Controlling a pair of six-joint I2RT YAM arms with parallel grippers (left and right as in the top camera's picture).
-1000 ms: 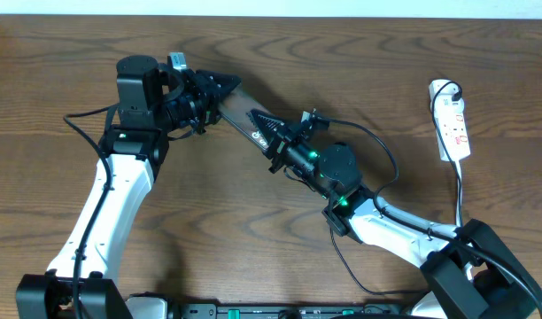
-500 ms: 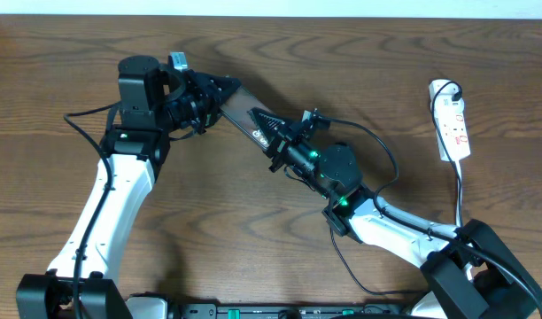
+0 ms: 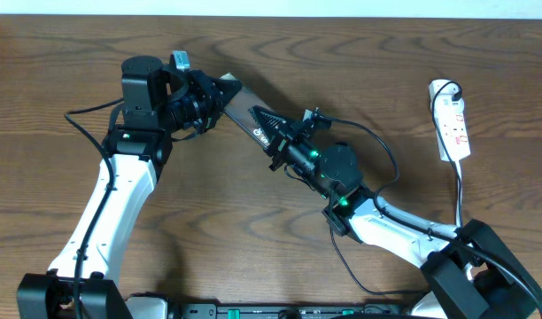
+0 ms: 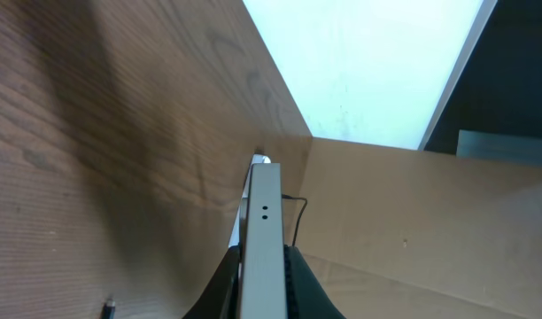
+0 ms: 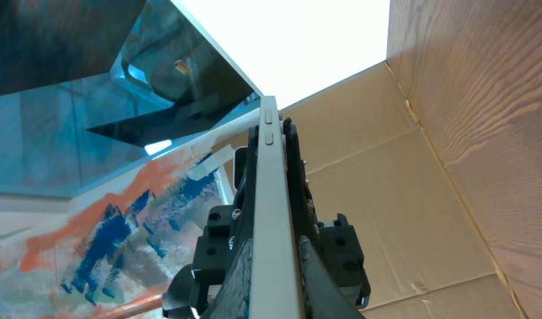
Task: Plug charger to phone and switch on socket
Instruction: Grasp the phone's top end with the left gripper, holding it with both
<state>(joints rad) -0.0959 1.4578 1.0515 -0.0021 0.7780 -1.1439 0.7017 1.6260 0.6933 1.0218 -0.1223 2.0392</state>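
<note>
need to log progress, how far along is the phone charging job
Done: nothing finished that shows. In hand: the phone is held flat between the left hand and the right hand, both shut on it. Left: the charger trails by the socket far to the right, with no connector at the phone, so plugging in and switching the socket on are both to do.
</note>
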